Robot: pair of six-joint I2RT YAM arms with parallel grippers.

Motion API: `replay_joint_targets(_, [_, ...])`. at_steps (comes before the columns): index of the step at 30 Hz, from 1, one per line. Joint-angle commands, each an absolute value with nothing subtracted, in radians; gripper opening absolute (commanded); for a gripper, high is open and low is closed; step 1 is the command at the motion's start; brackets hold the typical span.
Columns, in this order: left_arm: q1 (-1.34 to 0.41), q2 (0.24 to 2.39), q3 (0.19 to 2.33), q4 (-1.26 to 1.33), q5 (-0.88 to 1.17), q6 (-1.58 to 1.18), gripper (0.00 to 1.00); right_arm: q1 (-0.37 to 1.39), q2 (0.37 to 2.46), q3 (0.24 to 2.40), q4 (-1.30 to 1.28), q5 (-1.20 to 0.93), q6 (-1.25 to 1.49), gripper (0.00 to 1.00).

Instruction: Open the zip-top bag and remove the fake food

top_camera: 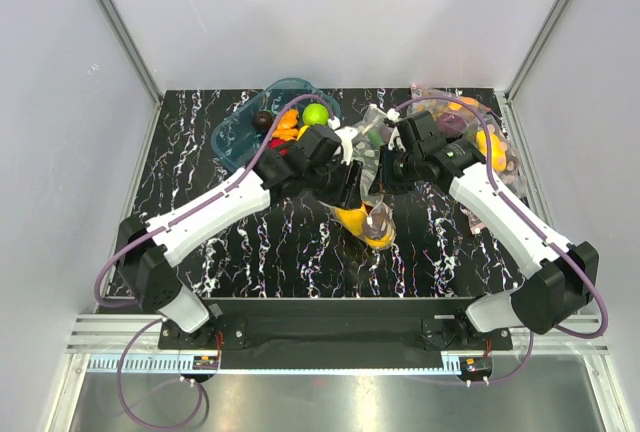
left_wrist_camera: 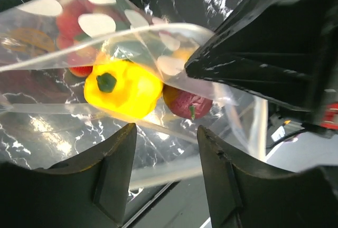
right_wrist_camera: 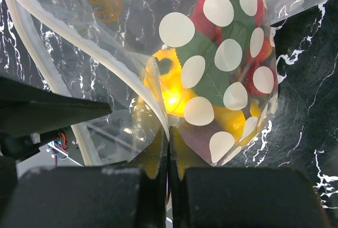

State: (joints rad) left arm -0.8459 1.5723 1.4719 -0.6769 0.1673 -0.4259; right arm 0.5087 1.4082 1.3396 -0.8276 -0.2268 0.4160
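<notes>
You'll find the zip-top bag [top_camera: 378, 214] at the centre of the top view, between the two arms on the black marbled table [top_camera: 300, 262]. The fake food [top_camera: 356, 220] shows yellow through its lower end.

In the right wrist view the dotted film [right_wrist_camera: 105, 54] fills the upper frame. Inside are the yellow bell pepper [right_wrist_camera: 168, 95] at centre, the red berry cluster [right_wrist_camera: 232, 32] with green leaves at upper right, and a small yellow-orange fruit [right_wrist_camera: 232, 123] below it. In the left wrist view you see the pepper [left_wrist_camera: 124, 88] at centre-left and the dark reddish plum [left_wrist_camera: 187, 104] just right of it.

Your right gripper [right_wrist_camera: 169, 159] is clenched: its fingers meet at bottom centre of its own view and pinch a fold of the bag's film. From above it sits at [top_camera: 385, 177].

Your left gripper [left_wrist_camera: 166, 159] is released. Its jaws stand apart at the bottom of its view, and the bag's film [left_wrist_camera: 53, 112] stretches beyond the gap. From above it lies just left of the bag [top_camera: 352, 187].

At upper left of centre in the top view, a blue tub [top_camera: 235, 137] holds a lime-green apple [top_camera: 316, 113]. Another dotted bag [top_camera: 490, 147] lies at upper right.
</notes>
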Motion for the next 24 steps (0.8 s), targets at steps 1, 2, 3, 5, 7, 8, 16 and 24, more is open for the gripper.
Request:
replay_joint_targets(1, [-0.844, 1.563, 1.460, -0.597, 0.118, -0.403, 0.55, 0.520, 1.365, 1.333, -0.788, -0.235, 0.442, 0.00])
replay_joint_targets(2, [-0.844, 1.568, 1.448, -0.585, 0.118, -0.405, 0.55, 0.519, 1.361, 1.330, -0.787, -0.236, 0.442, 0.00])
replay_joint_targets(3, [-0.844, 1.575, 1.419, -0.571, 0.109, -0.408, 0.56, 0.518, 1.359, 1.319, -0.782, -0.241, 0.448, 0.00])
replay_joint_targets(5, [-0.842, 1.585, 1.398, -0.540, 0.095, -0.411, 0.59, 0.518, 1.353, 1.312, -0.775, -0.248, 0.452, 0.00])
replay_joint_targets(7, [-0.842, 1.597, 1.373, -0.505, 0.086, -0.416, 0.61, 0.518, 1.351, 1.302, -0.770, -0.256, 0.454, 0.00])
replay_joint_targets(8, [-0.842, 1.603, 1.365, -0.491, 0.092, -0.414, 0.62, 0.520, 1.351, 1.299, -0.766, -0.259, 0.454, 0.00])
replay_joint_targets(16, [-0.841, 1.686, 1.374, -0.437, 0.132, -0.387, 0.70, 0.518, 1.362, 1.296, -0.756, -0.275, 0.446, 0.00])
replay_joint_targets(24, [-0.825, 1.713, 1.345, -0.414, 0.098, -0.385, 0.95, 0.520, 1.365, 1.302, -0.752, -0.267, 0.440, 0.00])
